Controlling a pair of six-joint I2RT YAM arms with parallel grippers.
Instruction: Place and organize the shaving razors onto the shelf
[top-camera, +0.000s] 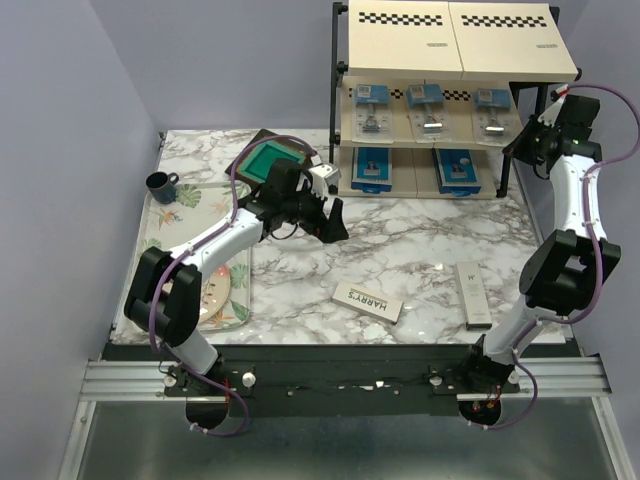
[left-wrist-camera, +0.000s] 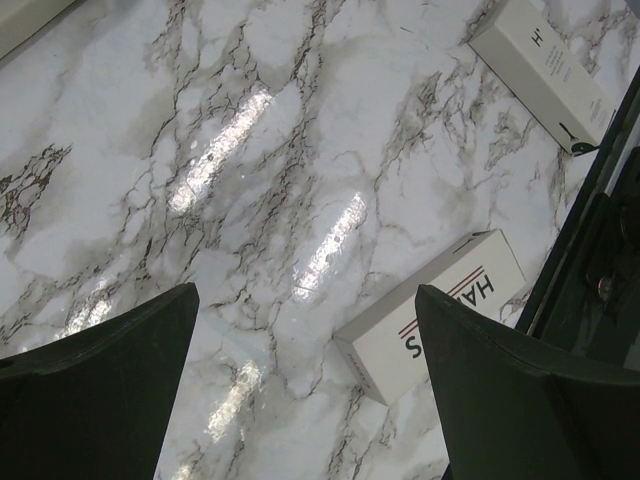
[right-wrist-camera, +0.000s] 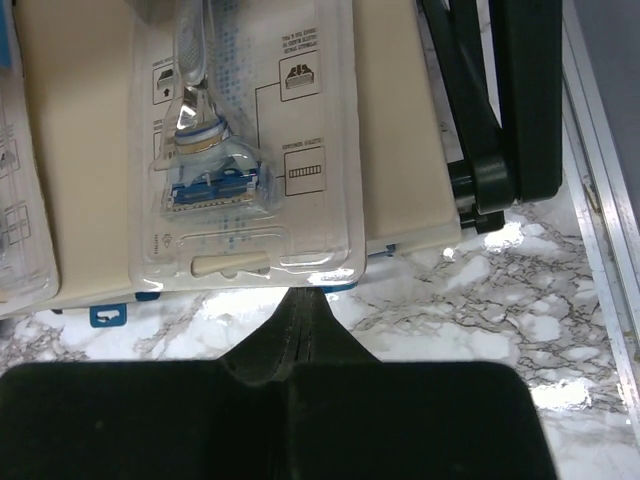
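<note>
1. Hovering above the white marble desk (top-camera: 420, 235), the left claw (left-wrist-camera: 305, 300) gapes wide and empty. It is aimed toward the nearer long white "HARRY'S" box (left-wrist-camera: 430, 312), likely its next pick.
2. A second white box (top-camera: 472, 294) lies flat near the right arm's base.
3. The right claw (right-wrist-camera: 303, 310), fingers pressed together and holding nothing, sits at the near edge of a clear blister razor pack (right-wrist-camera: 245, 140). The pack lies on the middle tier of the black-framed beige shelf (top-camera: 455, 50), and the claw seems placed to square it.
4. Two dark-blue flat boxes (top-camera: 370, 170) occupy the bottom tier.

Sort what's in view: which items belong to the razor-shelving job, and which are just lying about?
Job: shelf; three blister packs on its middle tier; two dark-blue boxes on the lower tier; two HARRY'S boxes on the table.
Lying about: mug; floral tray; green-centred frame.
</note>
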